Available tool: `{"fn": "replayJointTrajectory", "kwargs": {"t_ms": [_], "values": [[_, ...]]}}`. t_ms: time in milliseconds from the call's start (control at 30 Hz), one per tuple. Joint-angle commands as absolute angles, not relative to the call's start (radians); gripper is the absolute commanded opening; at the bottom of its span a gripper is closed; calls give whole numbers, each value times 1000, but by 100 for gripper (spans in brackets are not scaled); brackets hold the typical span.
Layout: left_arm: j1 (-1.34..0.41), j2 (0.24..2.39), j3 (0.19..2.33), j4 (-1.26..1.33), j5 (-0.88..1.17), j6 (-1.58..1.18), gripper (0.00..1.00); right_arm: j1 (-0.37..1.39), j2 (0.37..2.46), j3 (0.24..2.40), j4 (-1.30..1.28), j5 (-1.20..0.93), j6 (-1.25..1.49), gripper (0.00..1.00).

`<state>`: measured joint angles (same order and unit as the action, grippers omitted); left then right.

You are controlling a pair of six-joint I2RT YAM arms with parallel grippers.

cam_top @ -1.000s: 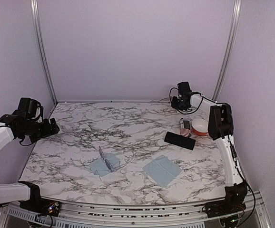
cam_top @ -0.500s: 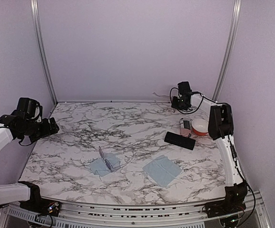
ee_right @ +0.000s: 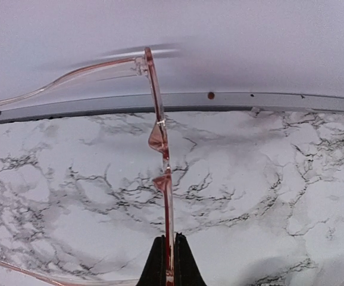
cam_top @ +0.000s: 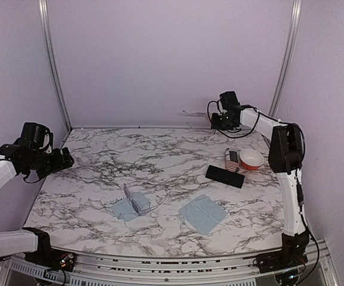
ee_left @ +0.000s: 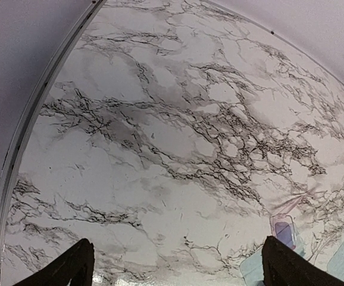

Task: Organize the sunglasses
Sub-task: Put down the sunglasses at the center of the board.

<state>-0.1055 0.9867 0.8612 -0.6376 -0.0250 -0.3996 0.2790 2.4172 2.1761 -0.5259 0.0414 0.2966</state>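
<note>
My right gripper (cam_top: 213,121) is raised over the back right edge of the table. It is shut on the pinkish sunglasses (cam_top: 193,114), which stick out to its left. In the right wrist view the fingers (ee_right: 166,265) pinch the thin frame (ee_right: 159,136) edge-on, with its arms spread to the left. The pale-lilac sunglasses (cam_top: 137,201) lie on a light blue cloth (cam_top: 124,210) at the front middle-left. They also show at the lower right of the left wrist view (ee_left: 282,228). My left gripper (cam_top: 68,159) is open and empty above the table's left side (ee_left: 178,265).
A second light blue cloth (cam_top: 202,213) lies front middle-right. A black oblong case (cam_top: 224,176), a stars-and-stripes case (cam_top: 232,159) and a red bowl (cam_top: 250,158) sit together at the right. A metal rail (ee_right: 249,101) runs along the back edge.
My right gripper has risen and drawn slightly away from the rear wall with the pinkish sunglasses in it. The left arm has hardly moved.
</note>
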Motion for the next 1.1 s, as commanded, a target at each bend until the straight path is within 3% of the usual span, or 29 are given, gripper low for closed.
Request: {"fn": "replayJointTrajectory", "kwargs": {"t_ms": [0,267,467,733,1067], "values": [[-107,987,858,-640,-10,-384,99,354,2226,2102,-498,14,170,0],[-111,1027,853,-628,35,-379,99,493,1951,1793,-451,-60,10,0],[-195,1085,852,-619,57,-377,96,601,1809,1488,-360,-14,40,0],[-257,1136,864,-618,49,-375,94,693,1856,1366,-326,155,143,0],[-287,1157,856,-619,-5,-388,94,753,1998,1432,-313,279,248,0]]}}
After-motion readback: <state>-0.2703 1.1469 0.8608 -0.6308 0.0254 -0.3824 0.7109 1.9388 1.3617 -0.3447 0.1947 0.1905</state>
